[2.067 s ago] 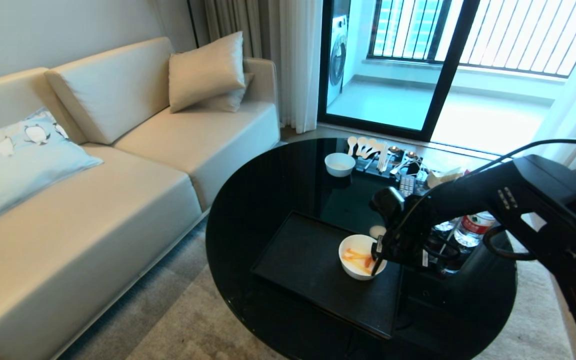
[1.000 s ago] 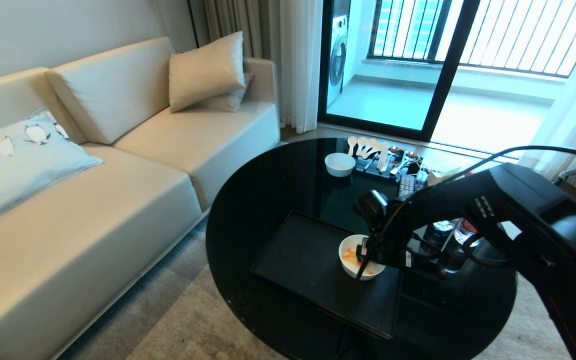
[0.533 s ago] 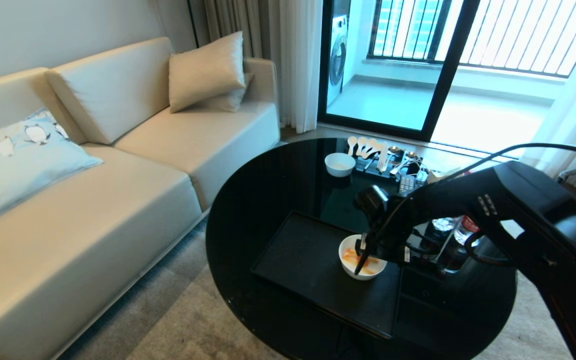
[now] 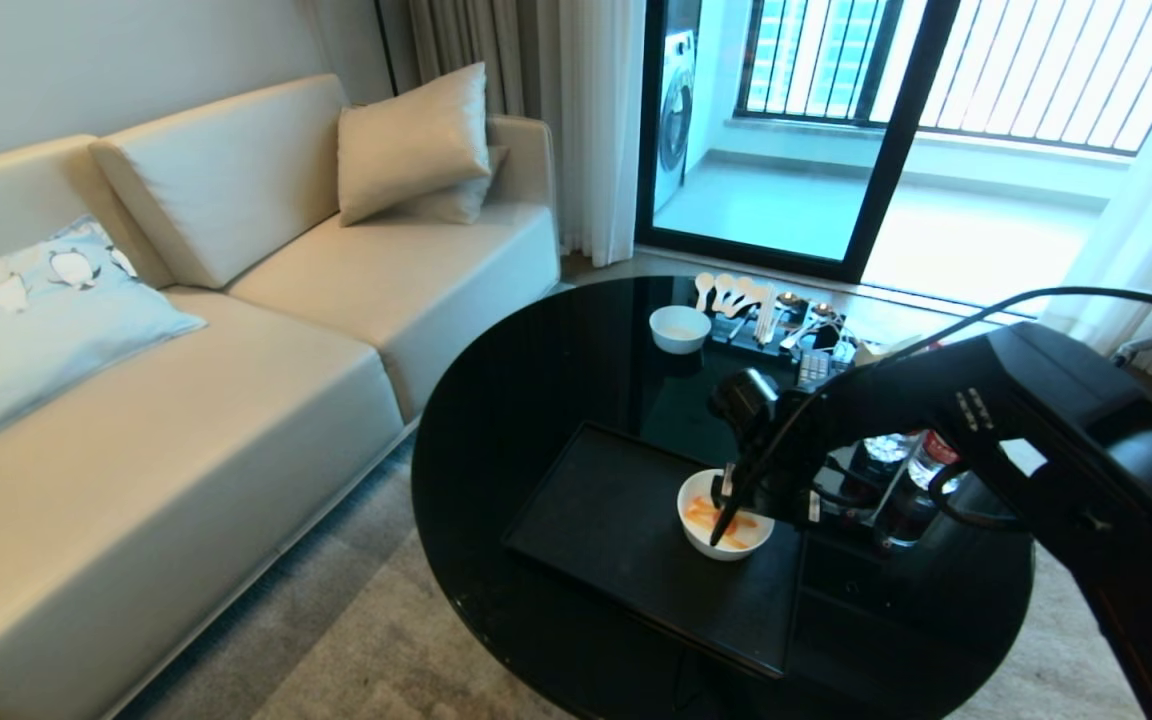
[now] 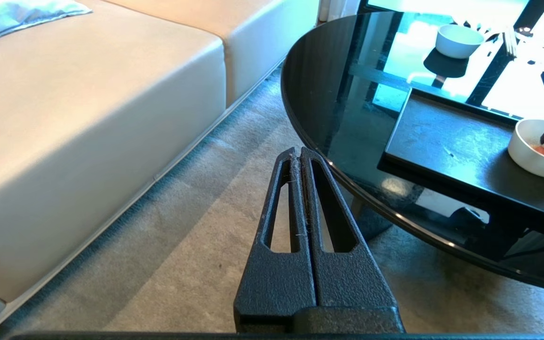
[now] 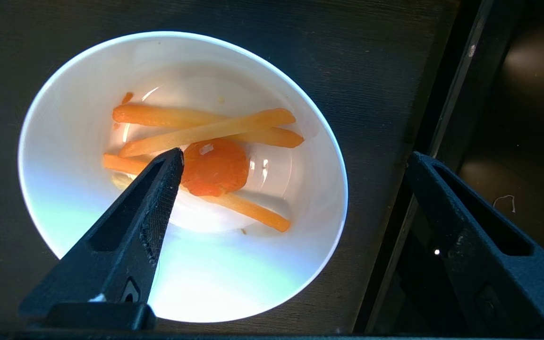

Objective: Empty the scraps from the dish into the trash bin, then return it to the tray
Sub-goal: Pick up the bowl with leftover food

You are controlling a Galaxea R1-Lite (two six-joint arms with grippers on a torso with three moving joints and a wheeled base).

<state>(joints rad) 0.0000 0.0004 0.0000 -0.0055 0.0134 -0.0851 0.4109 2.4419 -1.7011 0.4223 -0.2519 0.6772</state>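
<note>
The white dish [image 4: 698,538] stands at the right end of the black tray [image 4: 606,515], holding orange scraps [image 4: 704,514]: several strips and a round slice [image 6: 215,166]. My right gripper [image 6: 296,156] is open and points down astride the dish's [image 6: 64,189] right rim. One of its fingers [image 6: 154,203] is inside the bowl next to the slice, and the other is outside, over the tray's [image 6: 385,94] edge. My left gripper [image 5: 298,152] is shut and empty, parked high over the carpet beside the table. The trash bin is out of view.
The tray lies on a round black glass table [image 4: 526,400]. A smaller white bowl [image 4: 679,328], spoons and cutlery [image 4: 756,303], a remote [image 4: 813,368] and bottles [image 4: 926,455] crowd its far and right side. A cream sofa [image 4: 236,350] runs along the left, with carpet [image 4: 386,640] between.
Over two seconds my right arm has swung left, bringing one finger farther left within the dish. In the last half second it has barely moved.
</note>
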